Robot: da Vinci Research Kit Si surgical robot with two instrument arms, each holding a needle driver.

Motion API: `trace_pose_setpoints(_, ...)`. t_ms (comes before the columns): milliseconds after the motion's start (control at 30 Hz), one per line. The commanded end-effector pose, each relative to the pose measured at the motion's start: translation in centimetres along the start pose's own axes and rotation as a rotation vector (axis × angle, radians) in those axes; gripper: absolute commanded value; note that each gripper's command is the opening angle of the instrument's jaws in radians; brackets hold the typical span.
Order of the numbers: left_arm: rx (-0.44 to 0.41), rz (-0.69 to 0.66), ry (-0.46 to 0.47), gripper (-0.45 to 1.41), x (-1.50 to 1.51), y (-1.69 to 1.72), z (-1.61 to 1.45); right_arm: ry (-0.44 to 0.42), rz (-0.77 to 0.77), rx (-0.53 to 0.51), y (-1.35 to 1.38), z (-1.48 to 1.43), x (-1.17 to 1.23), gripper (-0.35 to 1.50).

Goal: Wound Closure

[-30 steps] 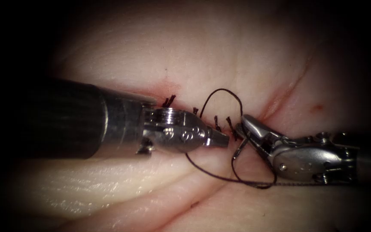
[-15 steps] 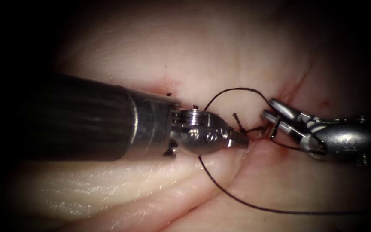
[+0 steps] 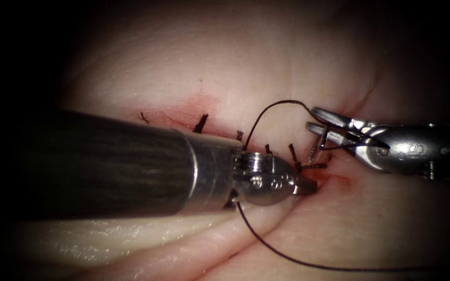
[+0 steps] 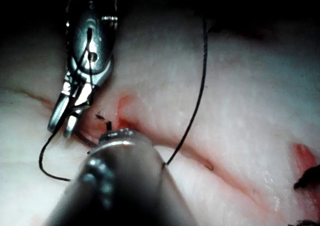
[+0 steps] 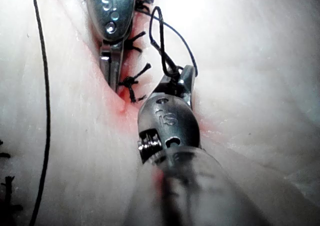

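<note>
The left arm's steel needle driver (image 3: 304, 185) rests its pressed-together jaws at the reddened right end of the sutured cut (image 3: 334, 179) in the pale pork tissue (image 3: 266, 57), pinching nothing I can make out. Just beyond that end, the right arm's needle driver (image 3: 316, 118), its jaws slightly parted, has dark thread (image 3: 277, 104) looped around them. Part of the needle is visible just below its jaws. The right tool lies nearer the loop.

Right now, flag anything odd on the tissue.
The tissue is reddened at the right end of the cut, beside the left tool, whose jaws are shut; what they grip is hidden. Thread is looped around the right tool, whose open jaws grip nothing. Nothing else stands out.
</note>
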Motion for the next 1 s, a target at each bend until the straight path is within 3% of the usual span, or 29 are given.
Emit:
trace_pose_setpoints(33, -0.006, 0.006, -0.007, -0.11, -0.03, 0.00, 0.07, -0.006, 0.016, 0.021, 0.01, 0.11, -0.03, -0.35)
trace_pose_setpoints(367, -0.024, -0.034, -0.035, -0.11, -0.39, 0.01, 0.00, -0.035, 0.254, 0.111, 0.15, 0.16, -0.04, -0.35)
trace_pose_setpoints(833, -0.017, -0.043, -0.048, -0.06, -0.34, 0.06, 0.12, -0.096, 0.559, 0.038, 0.37, 0.22, 0.01, -0.35)
trace_pose_setpoints(1000, -0.023, -0.043, -0.045, -0.05, -0.34, 0.05, 0.08, -0.151, 0.654, 0.067, 0.36, 0.24, 0.03, -0.35)
